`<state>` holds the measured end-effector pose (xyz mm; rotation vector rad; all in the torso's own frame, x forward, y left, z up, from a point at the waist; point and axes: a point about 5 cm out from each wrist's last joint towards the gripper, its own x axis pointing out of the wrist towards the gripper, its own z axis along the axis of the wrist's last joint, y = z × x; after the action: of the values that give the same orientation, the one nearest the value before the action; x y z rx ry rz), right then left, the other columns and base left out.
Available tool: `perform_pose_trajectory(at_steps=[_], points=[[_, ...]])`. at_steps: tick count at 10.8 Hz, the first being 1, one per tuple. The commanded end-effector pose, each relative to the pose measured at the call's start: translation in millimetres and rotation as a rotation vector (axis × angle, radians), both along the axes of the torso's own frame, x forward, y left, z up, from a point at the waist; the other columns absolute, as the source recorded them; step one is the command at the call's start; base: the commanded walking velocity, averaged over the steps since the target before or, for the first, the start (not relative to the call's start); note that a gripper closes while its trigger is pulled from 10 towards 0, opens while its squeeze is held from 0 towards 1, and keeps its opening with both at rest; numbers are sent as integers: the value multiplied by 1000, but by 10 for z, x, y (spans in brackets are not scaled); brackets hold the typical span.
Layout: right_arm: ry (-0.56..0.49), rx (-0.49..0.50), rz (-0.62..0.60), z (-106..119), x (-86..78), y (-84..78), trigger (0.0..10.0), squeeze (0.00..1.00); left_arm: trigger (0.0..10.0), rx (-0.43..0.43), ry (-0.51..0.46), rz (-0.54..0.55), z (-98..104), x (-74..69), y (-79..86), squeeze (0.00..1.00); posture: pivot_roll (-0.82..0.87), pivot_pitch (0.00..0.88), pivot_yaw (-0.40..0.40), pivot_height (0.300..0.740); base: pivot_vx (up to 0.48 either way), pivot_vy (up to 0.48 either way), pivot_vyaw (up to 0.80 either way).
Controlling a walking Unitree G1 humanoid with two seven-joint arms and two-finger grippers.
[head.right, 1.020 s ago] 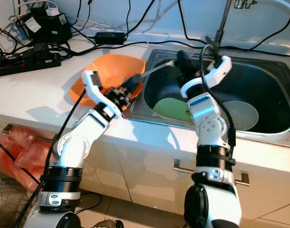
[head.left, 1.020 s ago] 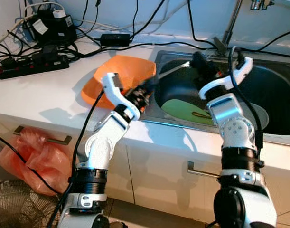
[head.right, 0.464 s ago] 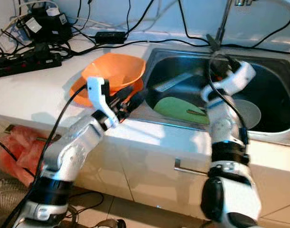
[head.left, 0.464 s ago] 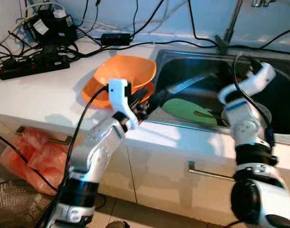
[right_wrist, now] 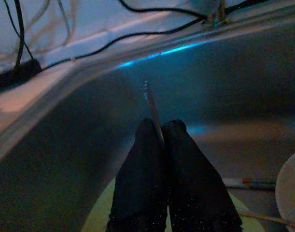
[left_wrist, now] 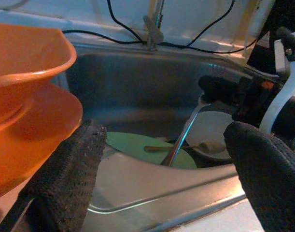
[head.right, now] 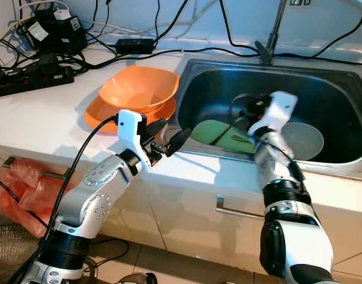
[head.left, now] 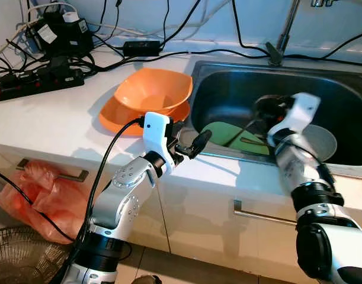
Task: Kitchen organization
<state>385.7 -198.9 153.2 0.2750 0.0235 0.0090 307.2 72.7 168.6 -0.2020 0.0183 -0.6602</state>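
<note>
My left claw [head.left: 189,145] hangs with its fingers spread apart and nothing between them, over the near lip of the sink [head.left: 346,171], just right of the orange bowl [head.left: 152,92]. My right claw [head.left: 265,109] is down inside the basin, fingers pressed together on the handle of a long metal utensil [left_wrist: 182,138], most likely a fork, whose lower end reaches toward the green plate [head.left: 231,135] on the sink floor.

My worry is that grip. The handle is thin and smooth, and I hold it near its top, so I judge it could swivel or slide between my pads once I lift; if it drops, it would strike the green plate or the white bowl [head.left: 323,142] just to the right. A second small utensil [left_wrist: 186,148] lies across the green plate, and the tip I carry could snag it. My left claw is close to the orange bowl, which sits stacked on an orange plate [head.left: 118,121]; a careless swing that way could push the stack along the white surface [head.left: 44,124].

Farther off on the left, a power strip [head.left: 38,83] and a tangle of black cables [head.left: 139,44] run along the wall, so drips carried that way would be bad. The tap [head.left: 278,44] rises behind the basin. Below the surface on the left a red plastic bag [head.left: 38,198] hangs by a drawer handle.
</note>
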Motion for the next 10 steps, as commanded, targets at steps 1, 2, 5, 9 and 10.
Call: perform_pose_trajectory(at_steps=[1, 2, 5, 9, 10], points=[[-21, -26, 6, 69, 41, 22, 10000, 0, 10000, 17, -11, 10, 4, 31, -19, 0, 155, 98, 89, 740, 0, 0, 0], [-10, -54, 27, 49, 52, 55, 10000, 1000, 10000, 25, -7, 12, -7, 63, -37, 0, 160, 107, 101, 740, 0, 0, 0], [13, -85, 51, 23, 71, 87, 10000, 1000, 10000, 50, 8, 31, -69, 63, 48, 0, 148, 110, 110, 740, 0, 0, 0], [0, -89, 31, 80, 99, 72, 10000, 1000, 10000, 18, -54, 151, 21, 187, 89, 0, 111, 53, 88, 740, 0, 0, 0], [1, -91, 31, 65, 92, 78, 10000, 1000, 10000, 16, -66, 171, 31, 217, 78, 0, 102, 48, 79, 740, 0, 0, 0]])
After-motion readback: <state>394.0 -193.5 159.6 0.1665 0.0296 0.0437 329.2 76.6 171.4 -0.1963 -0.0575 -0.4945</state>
